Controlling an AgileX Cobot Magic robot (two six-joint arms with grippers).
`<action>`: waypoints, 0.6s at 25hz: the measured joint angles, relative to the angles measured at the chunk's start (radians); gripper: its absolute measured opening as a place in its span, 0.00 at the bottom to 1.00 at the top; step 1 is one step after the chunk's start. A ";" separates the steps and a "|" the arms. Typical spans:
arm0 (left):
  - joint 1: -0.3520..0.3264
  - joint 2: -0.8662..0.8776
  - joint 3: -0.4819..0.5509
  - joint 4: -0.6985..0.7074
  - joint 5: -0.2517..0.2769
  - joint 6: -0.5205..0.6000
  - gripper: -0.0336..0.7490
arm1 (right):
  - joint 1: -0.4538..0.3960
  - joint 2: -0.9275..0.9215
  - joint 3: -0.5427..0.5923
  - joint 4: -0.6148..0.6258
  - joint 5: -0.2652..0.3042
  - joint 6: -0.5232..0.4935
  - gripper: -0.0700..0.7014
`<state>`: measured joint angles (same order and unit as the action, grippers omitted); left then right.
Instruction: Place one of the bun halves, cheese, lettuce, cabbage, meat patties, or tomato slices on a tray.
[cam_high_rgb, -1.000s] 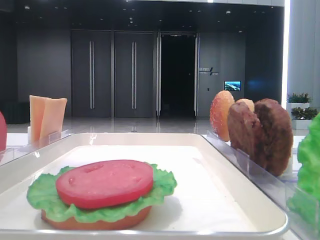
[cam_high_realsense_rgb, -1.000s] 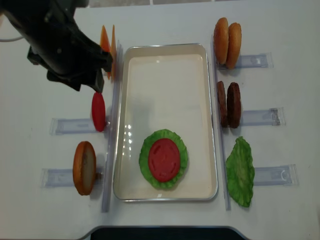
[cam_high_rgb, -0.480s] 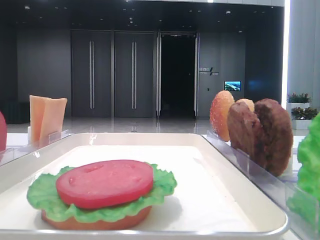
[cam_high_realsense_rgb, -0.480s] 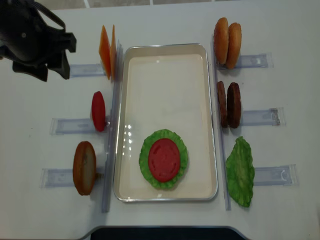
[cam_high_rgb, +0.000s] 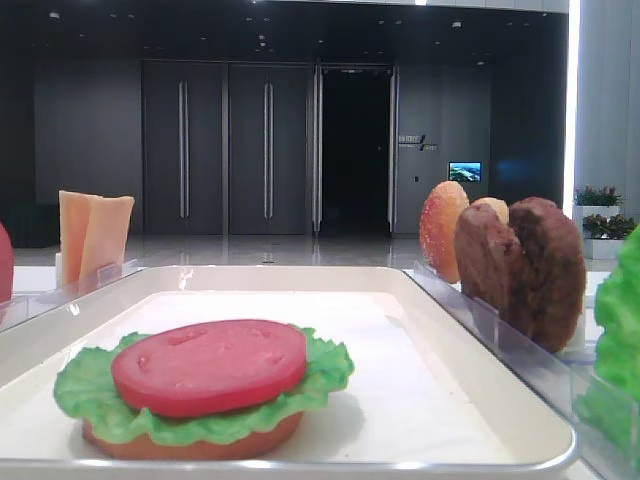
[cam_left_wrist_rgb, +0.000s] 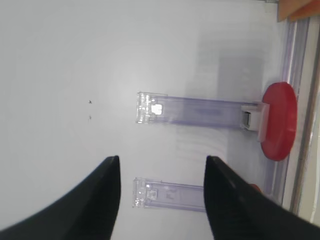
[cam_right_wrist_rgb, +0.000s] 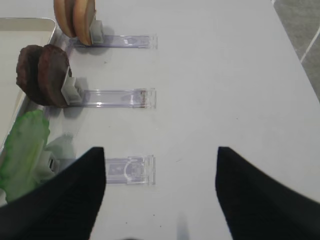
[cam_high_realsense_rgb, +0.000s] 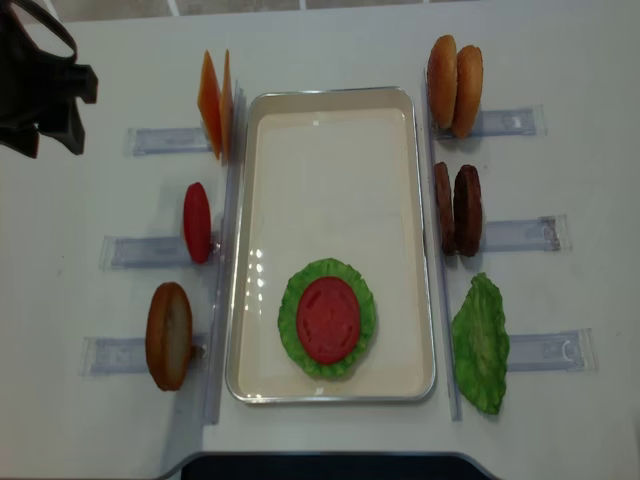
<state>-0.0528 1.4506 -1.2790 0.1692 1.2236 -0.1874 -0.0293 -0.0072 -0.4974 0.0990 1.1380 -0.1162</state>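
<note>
On the white tray (cam_high_realsense_rgb: 330, 180) lies a stack near its front: a bun half (cam_high_rgb: 190, 440), lettuce (cam_high_realsense_rgb: 352, 290) and a tomato slice (cam_high_realsense_rgb: 328, 318) on top. My left gripper (cam_high_realsense_rgb: 72, 112) hovers open and empty at the table's far left, over bare table (cam_left_wrist_rgb: 161, 165). Another tomato slice (cam_left_wrist_rgb: 279, 121) stands in its rack to that gripper's right. The right gripper (cam_right_wrist_rgb: 160, 152) is open and empty above the table, right of the meat patties (cam_right_wrist_rgb: 42, 75), bun halves (cam_right_wrist_rgb: 75, 17) and a second lettuce leaf (cam_right_wrist_rgb: 22, 150). Cheese (cam_high_realsense_rgb: 215, 100) stands left of the tray. Cabbage is out of view.
Clear plastic racks (cam_high_realsense_rgb: 520, 235) line both sides of the tray. One more bun half (cam_high_realsense_rgb: 168, 335) stands upright at the front left. The table's front edge has a dark cut-out (cam_high_realsense_rgb: 320, 468).
My left arm has drawn back from above the cheese and the standing tomato slice to the table's far left corner. The food has not moved.
</note>
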 joint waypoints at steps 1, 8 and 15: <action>0.009 0.000 0.000 0.000 0.000 0.010 0.57 | 0.000 0.000 0.000 0.000 0.000 0.000 0.71; 0.069 0.000 0.000 0.000 0.000 0.059 0.57 | 0.000 0.000 0.000 0.000 0.000 0.000 0.71; 0.095 -0.035 0.020 -0.009 0.001 0.072 0.57 | 0.000 0.000 0.000 0.000 0.000 0.000 0.71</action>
<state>0.0421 1.4155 -1.2591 0.1604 1.2246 -0.1155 -0.0293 -0.0072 -0.4974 0.0990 1.1380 -0.1162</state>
